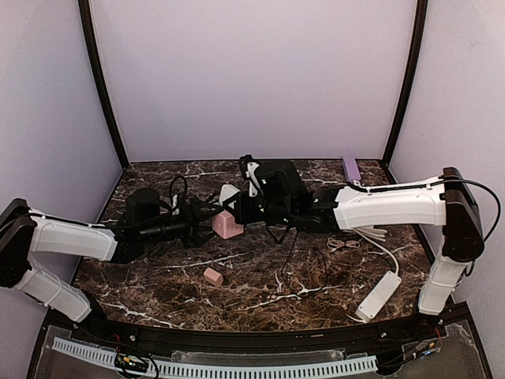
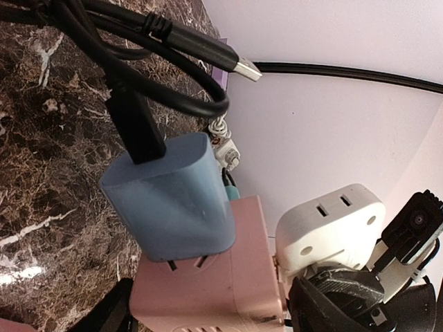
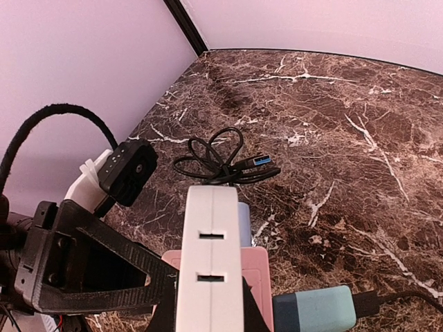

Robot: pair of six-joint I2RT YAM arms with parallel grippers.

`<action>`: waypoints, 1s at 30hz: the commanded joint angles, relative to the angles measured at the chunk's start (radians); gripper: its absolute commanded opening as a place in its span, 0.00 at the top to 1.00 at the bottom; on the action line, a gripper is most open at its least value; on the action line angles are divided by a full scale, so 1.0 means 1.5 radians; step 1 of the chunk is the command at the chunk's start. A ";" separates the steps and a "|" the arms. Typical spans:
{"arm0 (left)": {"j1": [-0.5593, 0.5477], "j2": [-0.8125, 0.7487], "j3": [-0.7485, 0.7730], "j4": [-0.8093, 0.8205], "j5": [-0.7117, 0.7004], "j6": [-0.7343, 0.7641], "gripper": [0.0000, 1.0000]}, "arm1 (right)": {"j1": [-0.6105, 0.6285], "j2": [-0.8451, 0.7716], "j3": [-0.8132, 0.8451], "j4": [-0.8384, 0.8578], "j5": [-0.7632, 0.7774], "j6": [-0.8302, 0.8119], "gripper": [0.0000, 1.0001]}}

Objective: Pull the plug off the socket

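Bench (image 1: pixel 158 284) of dark marble fills the overhead view. At centre left, the left end effector (image 1: pixel 194 227) points in at the socket (image 1: pixel 227 226). Its fingers are dark against dark clutter there, and its own view cuts them off almost wholly at the bottom edge, but they stand wide apart, with the socket between them. That wrist view is filled by a blue plug (image 2: pixel 173 200) set into one face of the socket, two prongs partly showing at the joint. A black cable (image 2: pixel 173 41) loops off its upper end.

The pink socket is held in the air above mid-bench, half hidden between the two arms. On its top is a white plug (image 2: pixel 329 228), and the right end effector (image 1: pixel 241 208) is closed on it. Only slivers of black finger show beside the plug in the right wrist view.

Lower centre lies a small pink block (image 1: pixel 213 276), and at lower right a white power strip (image 1: pixel 379 294).
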 commanded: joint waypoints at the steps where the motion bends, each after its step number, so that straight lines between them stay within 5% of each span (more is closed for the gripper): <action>1: -0.005 0.004 -0.002 0.003 0.001 0.004 0.33 | 0.005 -0.040 0.000 0.074 -0.003 0.009 1.00; 12: -0.012 0.016 0.016 -0.005 0.006 0.014 0.45 | 0.005 -0.037 -0.001 0.073 -0.002 0.013 1.00; 30: -0.014 0.004 0.011 -0.006 -0.004 0.036 0.84 | 0.005 -0.048 -0.043 0.073 0.035 0.067 1.00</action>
